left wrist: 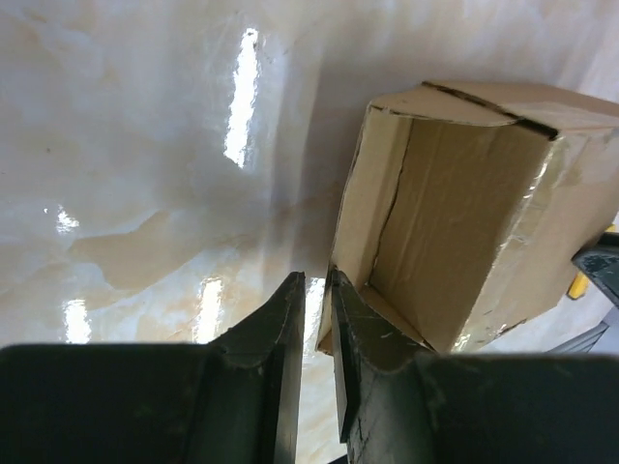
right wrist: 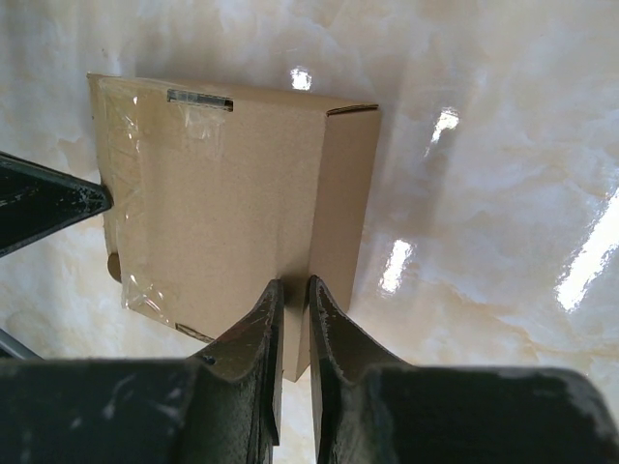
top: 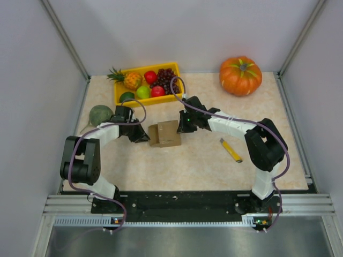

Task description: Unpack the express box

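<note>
The left gripper (left wrist: 314, 285) held its jaws a narrow slit apart right at the near lower corner of the express box (left wrist: 455, 222). I could not tell whether any cardboard was caught, and its wrist view looked into the box's open mouth and brown inner walls. The right gripper (right wrist: 294, 287) was closed with its tips at the box's opposite edge, and its wrist view showed the closed face with clear tape (right wrist: 131, 174). From above, the box lay on the tabletop (top: 203, 160) between both grippers, its long axis running roughly from one to the other and its mouth toward the left gripper.
</note>
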`<state>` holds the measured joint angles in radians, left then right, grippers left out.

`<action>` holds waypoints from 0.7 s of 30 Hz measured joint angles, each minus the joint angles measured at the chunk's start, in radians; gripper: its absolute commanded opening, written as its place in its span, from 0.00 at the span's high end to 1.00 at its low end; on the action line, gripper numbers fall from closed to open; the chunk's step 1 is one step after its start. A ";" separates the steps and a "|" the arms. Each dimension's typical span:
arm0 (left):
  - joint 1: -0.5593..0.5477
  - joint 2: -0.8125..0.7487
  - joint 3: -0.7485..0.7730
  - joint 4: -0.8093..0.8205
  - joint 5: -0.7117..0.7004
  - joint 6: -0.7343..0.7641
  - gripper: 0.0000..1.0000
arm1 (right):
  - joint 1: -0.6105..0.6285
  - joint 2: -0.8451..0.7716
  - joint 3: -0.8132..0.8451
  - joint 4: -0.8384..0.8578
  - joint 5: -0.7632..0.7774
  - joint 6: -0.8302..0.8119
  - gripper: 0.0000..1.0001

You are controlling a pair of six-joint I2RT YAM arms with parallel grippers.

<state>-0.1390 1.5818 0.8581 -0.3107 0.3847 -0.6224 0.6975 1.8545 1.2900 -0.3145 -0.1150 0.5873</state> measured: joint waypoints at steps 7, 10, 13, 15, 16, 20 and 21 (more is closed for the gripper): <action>-0.001 0.022 0.000 -0.016 0.037 0.019 0.68 | 0.000 0.000 0.000 0.000 0.000 0.000 0.90; -0.001 0.024 0.000 -0.011 0.060 0.019 0.61 | 0.000 0.000 0.001 -0.001 0.000 0.000 0.89; -0.001 0.035 0.000 -0.005 0.074 0.016 0.60 | 0.000 0.000 0.002 -0.002 0.000 0.000 0.89; -0.001 0.048 0.000 0.000 0.081 0.014 0.62 | 0.000 0.000 0.002 -0.002 0.000 0.000 0.89; -0.001 0.058 0.000 0.004 0.085 0.013 0.64 | 0.000 0.000 0.002 -0.002 0.000 0.000 0.89; -0.001 0.104 0.005 0.019 0.107 0.000 0.83 | 0.000 0.000 0.002 -0.003 0.000 0.000 0.88; -0.001 0.113 0.005 0.021 0.113 -0.002 0.88 | 0.000 0.000 0.002 -0.003 0.000 0.000 0.88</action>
<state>-0.1402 1.6943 0.8635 -0.2893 0.4976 -0.6247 0.6975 1.8549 1.2922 -0.3172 -0.1154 0.5869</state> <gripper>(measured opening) 0.236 0.115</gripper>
